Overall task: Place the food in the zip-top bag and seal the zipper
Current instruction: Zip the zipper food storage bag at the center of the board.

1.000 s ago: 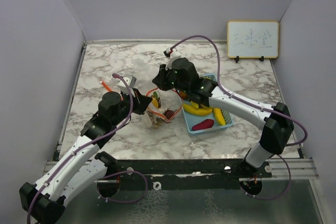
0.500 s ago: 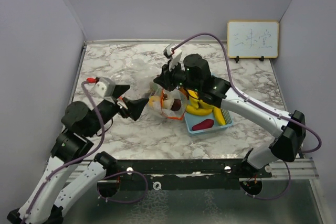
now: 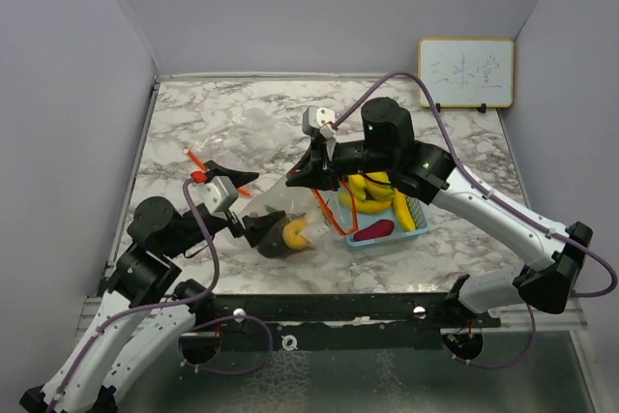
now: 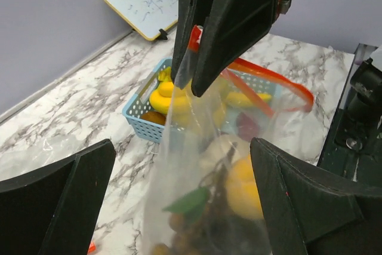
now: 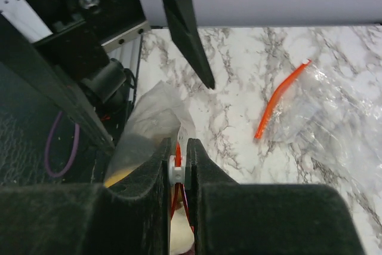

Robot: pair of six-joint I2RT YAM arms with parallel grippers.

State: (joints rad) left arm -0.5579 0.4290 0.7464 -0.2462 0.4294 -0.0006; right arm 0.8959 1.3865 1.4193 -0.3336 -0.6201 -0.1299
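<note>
The white-and-grey marble table carries the work area. Directions are read on the top view, with 12 o'clock at the far edge. The left arm is now stretched from 7 o'clock toward the table centre, as it was a second ago. The right arm is raised higher than before.

The clear zip-top bag with an orange zipper has been carried from the basket side toward 6 o'clock and is now hung by its top edge. That edge is pinched by the right gripper, whose fingers are pressed together on the zipper strip. The left gripper has been released from the bag. Its fingers are spread wide on either side of the bag, and no contact is visible.

The light-blue plastic basket is located just beside the bag, at its 3 o'clock. Yellow toy bananas and a magenta toy tuber are left inside it. A yellow piece and a brown berry cluster with a green leaf are settled low in the bag.

The orange track is seen splayed apart, so sealing is judged not begun. Filling is judged partly done. As the bag is supported at one point only, a fresh hold by the left gripper is probably required before further loading.
</note>
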